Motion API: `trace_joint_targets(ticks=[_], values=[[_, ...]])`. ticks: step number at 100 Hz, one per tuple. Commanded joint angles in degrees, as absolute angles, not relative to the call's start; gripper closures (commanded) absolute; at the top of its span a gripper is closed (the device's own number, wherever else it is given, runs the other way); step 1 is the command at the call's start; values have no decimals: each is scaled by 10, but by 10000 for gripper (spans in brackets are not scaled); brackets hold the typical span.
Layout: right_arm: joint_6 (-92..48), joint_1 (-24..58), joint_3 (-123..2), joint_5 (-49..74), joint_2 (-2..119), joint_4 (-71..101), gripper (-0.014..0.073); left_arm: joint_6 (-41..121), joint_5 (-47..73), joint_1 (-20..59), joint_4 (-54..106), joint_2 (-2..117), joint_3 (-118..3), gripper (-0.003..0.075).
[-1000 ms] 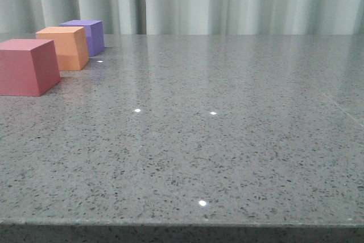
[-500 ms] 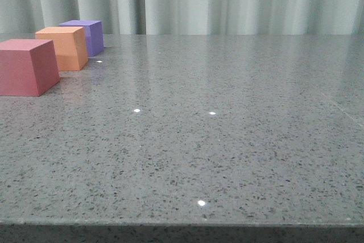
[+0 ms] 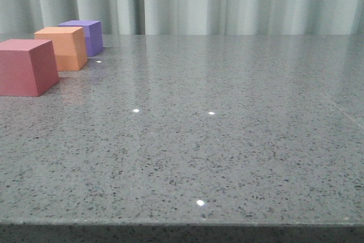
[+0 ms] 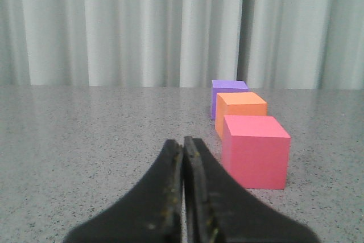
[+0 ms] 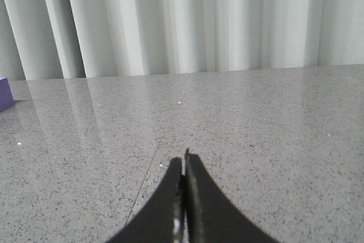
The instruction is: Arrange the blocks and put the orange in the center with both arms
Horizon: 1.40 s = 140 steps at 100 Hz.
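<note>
The orange cube [image 3: 61, 48] is seen on the bench [image 3: 227, 140], far left, between the red-pink cube [image 3: 27, 66] and purple cube [image 3: 85, 35]. Both the left pincer [image 4: 183, 147] and right pincer [image 5: 184, 166] are pressed together, empty. A light, rigid block is judged; opposite flat faces should be gripped.

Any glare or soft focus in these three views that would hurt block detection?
Front view: small specular dots on the glossy table, one near the purple block; blocks stay sharp. Left wrist view: left claw is dark and soft, red-pink block and orange block evenly lit. Right wrist view: curtain reflections streak the table; right claw is silhouetted.
</note>
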<state>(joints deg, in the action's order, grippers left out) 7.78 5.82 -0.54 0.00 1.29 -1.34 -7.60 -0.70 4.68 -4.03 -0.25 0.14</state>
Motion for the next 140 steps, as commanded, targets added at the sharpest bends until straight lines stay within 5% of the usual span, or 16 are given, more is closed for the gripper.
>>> trace_joint_targets(ticks=[1, 140], values=[[71, 49, -2, -58, -13, -6, 663, -81, -55, 52, -39, -23, 26, 741], [71, 42, 5, -70, -16, 0, 663, -81, -55, 52, -39, -23, 26, 741]])
